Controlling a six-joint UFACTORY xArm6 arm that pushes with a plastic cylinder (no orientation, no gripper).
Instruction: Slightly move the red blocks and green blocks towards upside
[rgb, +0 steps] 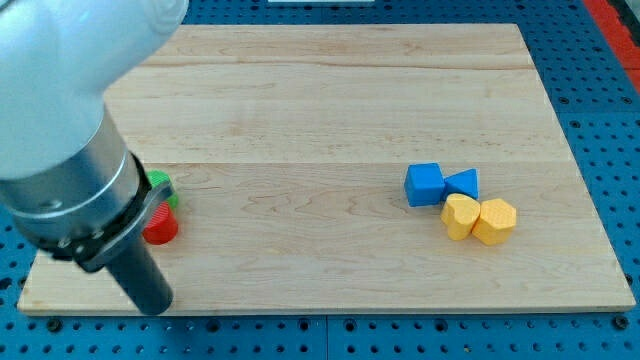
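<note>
With no claw to open or close, we rest my tip (155, 305) at the wooden board's (340, 110) bottom edge, just below the half-hidden red plastic block (162, 229) and green plastic block (160, 184), and judge the upward push is next.

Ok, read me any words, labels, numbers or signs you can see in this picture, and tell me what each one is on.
None: no text, number or sign can be read anywhere.
Wooden board: bare grain only.
Blue blocks, yellow blocks, red block, green block: plain, unmarked.
Arm housing: no label visible.
My tip is hidden, so I cannot place it.
</note>
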